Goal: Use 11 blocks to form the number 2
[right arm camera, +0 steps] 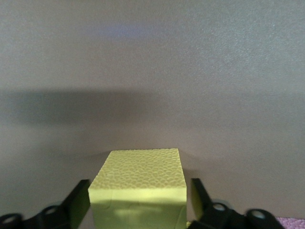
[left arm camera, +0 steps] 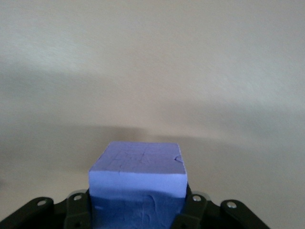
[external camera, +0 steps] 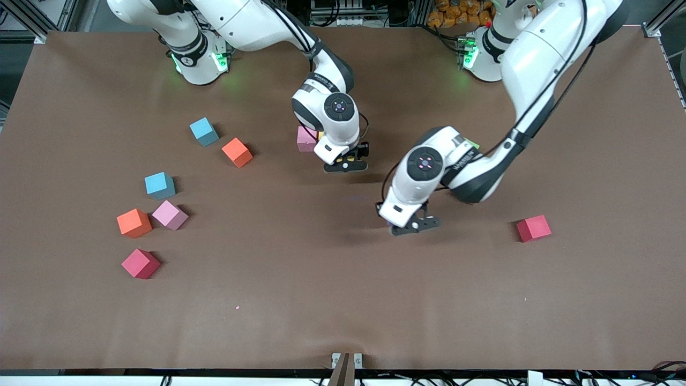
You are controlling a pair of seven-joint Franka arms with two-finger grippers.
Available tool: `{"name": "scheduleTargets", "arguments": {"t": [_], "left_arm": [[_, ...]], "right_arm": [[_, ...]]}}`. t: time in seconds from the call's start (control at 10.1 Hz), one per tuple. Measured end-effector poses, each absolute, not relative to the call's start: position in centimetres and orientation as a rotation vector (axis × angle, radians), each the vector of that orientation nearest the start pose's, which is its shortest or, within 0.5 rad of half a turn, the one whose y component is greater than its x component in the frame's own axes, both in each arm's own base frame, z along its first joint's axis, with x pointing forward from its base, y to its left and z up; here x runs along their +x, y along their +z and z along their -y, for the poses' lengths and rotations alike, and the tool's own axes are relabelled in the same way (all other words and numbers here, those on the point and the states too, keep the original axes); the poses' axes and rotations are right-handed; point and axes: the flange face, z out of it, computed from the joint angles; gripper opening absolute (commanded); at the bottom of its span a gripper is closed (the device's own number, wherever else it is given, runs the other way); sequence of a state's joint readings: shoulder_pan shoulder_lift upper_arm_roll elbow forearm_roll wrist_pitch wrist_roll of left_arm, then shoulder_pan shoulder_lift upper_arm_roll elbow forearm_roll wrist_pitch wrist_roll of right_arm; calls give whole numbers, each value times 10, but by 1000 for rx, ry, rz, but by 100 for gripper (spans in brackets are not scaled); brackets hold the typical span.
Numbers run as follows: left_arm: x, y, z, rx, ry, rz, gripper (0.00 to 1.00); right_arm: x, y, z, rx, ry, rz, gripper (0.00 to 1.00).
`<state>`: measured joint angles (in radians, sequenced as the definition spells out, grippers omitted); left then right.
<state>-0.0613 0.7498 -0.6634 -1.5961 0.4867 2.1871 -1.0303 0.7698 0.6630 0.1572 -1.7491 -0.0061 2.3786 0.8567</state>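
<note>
Left gripper (external camera: 410,228), mid-table, fingers closed on purple block (left arm camera: 138,179). Right gripper (external camera: 345,163), open around yellow block (right arm camera: 139,191), just beside pink block (external camera: 306,138). Loose toward right arm's end: orange (external camera: 237,151), orange (external camera: 134,223), pink (external camera: 170,215), red (external camera: 141,263). Red (external camera: 534,228) toward left arm's end.

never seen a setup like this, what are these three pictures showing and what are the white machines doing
Two white robot arms stand at a brown table. The wide picture looks down from across the table; the two close-ups come from cameras on the arms' wrists. The left gripper is clamped on a purple block just above the middle of the table. The right gripper is open around a yellow block. Loose coloured blocks lie around, such as a red block and two light-blue cubes.
</note>
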Motion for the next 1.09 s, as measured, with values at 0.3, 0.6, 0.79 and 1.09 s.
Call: {"name": "scheduleTargets", "arguments": {"t": [0.3,0.6,0.79,1.09], "left_arm": [[571,260,394,-3178,18,129,3],[568,259,398,-3180,21,54,3],[567,256,398,-3179,27,16,3],[556,249,412,-3174,42,-42,3]], "right_arm": [[409,212,-525,-3097,121,63,100],[412,242,-522,-3110,117,67,100],[419,275,-513,-3124,113,68,100],[453,299,-455,-3158,122,201,100]]}}
